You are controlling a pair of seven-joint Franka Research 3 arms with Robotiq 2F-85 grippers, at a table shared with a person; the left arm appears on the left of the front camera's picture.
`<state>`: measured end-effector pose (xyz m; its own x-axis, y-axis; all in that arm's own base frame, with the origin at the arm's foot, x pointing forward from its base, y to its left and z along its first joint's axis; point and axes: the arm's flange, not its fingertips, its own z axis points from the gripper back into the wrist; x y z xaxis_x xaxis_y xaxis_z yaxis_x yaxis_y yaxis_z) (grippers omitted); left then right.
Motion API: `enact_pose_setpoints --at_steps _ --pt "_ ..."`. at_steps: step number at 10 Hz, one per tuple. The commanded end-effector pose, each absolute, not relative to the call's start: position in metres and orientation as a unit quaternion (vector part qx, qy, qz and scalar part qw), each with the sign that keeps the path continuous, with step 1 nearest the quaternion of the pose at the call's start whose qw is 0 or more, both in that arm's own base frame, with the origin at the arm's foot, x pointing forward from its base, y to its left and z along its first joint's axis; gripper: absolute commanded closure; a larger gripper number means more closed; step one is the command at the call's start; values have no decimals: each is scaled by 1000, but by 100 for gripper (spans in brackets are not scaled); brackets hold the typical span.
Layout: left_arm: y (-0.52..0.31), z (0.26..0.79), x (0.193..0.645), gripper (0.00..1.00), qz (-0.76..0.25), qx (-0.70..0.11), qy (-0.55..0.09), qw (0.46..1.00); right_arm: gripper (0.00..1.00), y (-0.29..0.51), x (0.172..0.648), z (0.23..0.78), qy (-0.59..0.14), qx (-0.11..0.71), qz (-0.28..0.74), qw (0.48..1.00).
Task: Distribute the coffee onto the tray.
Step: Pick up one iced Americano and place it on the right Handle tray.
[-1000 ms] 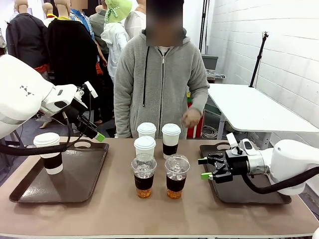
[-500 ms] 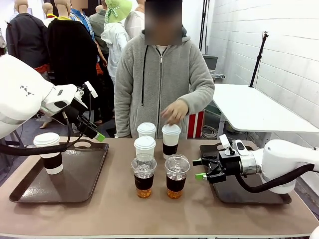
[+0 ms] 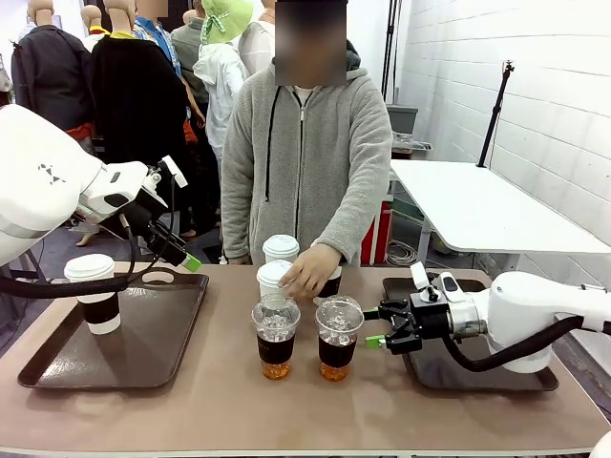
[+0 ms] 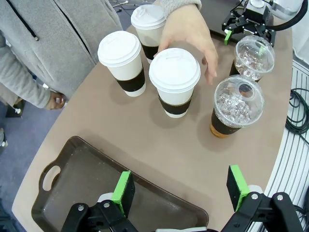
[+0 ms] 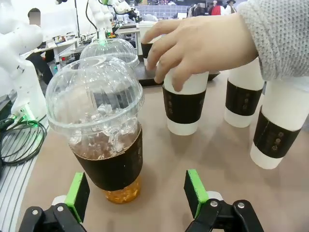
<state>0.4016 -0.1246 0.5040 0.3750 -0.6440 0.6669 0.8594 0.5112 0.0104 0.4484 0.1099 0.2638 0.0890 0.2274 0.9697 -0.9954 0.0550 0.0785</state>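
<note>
One white lidded cup [image 3: 93,291] with a black sleeve stands on the left tray [image 3: 143,358]. Three more white cups [image 3: 281,250] [image 4: 175,79] [image 5: 244,96] cluster at mid-table, with a person's hand [image 3: 307,272] lowered over them. Two clear dome-lidded iced coffees stand in front, the left [image 3: 275,334] and the right [image 3: 338,336]. My right gripper [image 3: 374,326] is open, just right of the right iced coffee [image 5: 104,121], which stands just ahead of its fingers [image 5: 137,193]. My left gripper [image 3: 186,218] hangs open above the left tray [image 4: 82,188], holding nothing [image 4: 181,186].
A second dark tray [image 3: 477,367] lies at the right under my right arm. The person in a grey hoodie [image 3: 305,153] stands at the far edge. A white side table [image 3: 477,205] stands behind on the right.
My right gripper has slid left along the table up to the right iced coffee. The person's hand has come down from chest height onto the white cups. The left arm stayed put.
</note>
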Motion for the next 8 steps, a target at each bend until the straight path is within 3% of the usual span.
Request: enact_pose_setpoints --at_steps 1,8 --pt "-122 501 404 0 -471 -180 -320 802 0 118 455 254 -436 440 532 578" --pt "-122 501 404 0 -471 -180 -320 802 0 126 457 247 -424 454 543 565"
